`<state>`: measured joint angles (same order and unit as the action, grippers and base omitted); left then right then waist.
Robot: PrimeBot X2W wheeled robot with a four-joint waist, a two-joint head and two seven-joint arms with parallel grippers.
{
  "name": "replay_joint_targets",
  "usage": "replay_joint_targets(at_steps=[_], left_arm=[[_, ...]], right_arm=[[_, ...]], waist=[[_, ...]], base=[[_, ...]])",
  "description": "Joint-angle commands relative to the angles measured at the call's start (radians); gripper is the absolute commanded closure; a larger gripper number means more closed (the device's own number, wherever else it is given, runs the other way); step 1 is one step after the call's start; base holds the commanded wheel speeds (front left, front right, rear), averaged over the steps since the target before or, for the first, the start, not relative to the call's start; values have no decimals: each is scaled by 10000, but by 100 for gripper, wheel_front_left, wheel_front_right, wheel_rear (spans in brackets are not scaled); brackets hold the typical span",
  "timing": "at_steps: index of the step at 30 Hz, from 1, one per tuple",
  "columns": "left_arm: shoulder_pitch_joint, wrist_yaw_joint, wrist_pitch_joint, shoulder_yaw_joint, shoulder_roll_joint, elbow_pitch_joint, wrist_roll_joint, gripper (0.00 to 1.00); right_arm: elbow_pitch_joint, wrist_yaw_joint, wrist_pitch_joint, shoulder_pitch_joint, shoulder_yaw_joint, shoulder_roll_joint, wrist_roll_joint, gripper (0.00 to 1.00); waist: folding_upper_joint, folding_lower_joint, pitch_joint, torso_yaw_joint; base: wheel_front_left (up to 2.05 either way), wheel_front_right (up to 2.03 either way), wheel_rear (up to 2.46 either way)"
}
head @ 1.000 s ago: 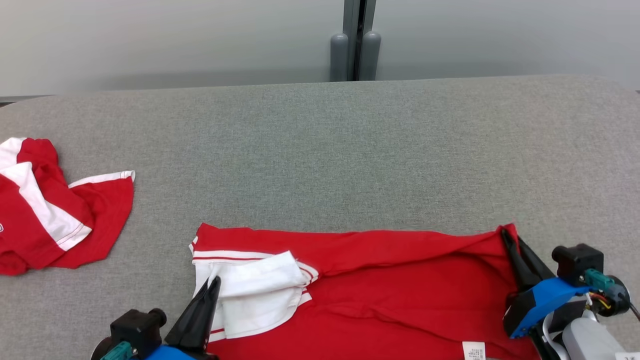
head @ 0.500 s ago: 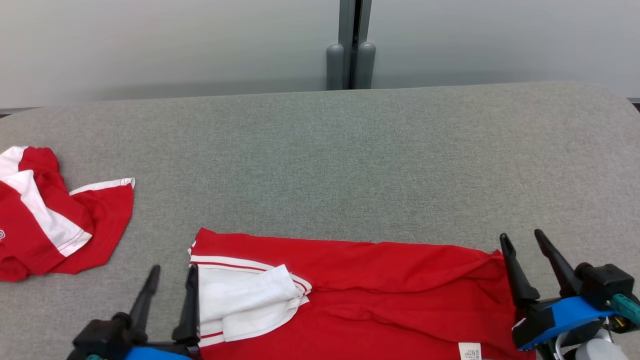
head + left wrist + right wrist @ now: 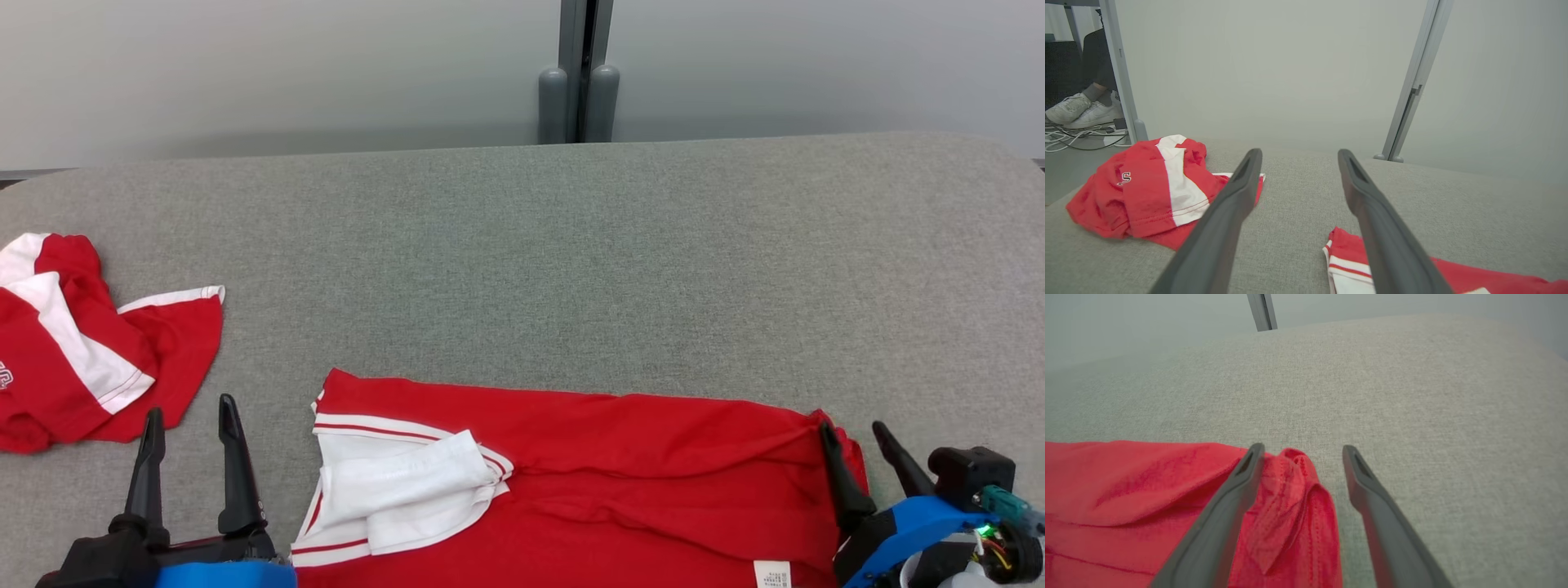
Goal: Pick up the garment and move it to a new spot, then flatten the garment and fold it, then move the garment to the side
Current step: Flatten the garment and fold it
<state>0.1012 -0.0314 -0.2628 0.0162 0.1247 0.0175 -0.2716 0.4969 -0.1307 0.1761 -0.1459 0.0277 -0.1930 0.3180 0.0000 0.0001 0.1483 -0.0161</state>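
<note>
Left hand [image 3: 189, 410] spread wide, empty, garment [image 3: 620, 474] just to its right on the worktop [image 3: 571, 261]; right hand [image 3: 852, 428] likewise spread, gripping nothing, one finger over, perhaps touching, the garment's corner.

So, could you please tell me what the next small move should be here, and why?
Probably close the right pincer on the bunched corner of the garment, to draw it flat. Both pincers stand open, that corner lies crumpled between the right one's jaws, and the left pincer hangs beside the white-trimmed end, over the table.
</note>
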Motion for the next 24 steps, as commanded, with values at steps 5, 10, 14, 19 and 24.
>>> replay_joint_targets(at_steps=[5,10,14,19,24], left_arm=[[8,383,-25,-524,-307,-408,771,0],[-112,548,-25,-832,-526,-753,1208,0],[-217,658,-26,-997,-616,-912,1387,0],[-299,754,-24,-1162,-682,-1023,1522,0],[-281,769,-24,-1158,-731,-1006,1633,0]], right_arm=[[749,-2,-241,-143,43,186,-67,0],[1270,-2,-274,-35,251,308,31,0],[1588,-4,-360,32,440,464,100,55],[1908,-1,-413,-190,492,593,247,100],[1924,-4,5,-554,501,551,389,100]], waist=[[0,-1,30,39],[0,-1,50,61],[0,-1,67,64],[0,-1,93,71],[0,-1,52,46]], base=[[0,0,0],[0,0,0],[0,0,0],[0,0,0],[0,0,0]])
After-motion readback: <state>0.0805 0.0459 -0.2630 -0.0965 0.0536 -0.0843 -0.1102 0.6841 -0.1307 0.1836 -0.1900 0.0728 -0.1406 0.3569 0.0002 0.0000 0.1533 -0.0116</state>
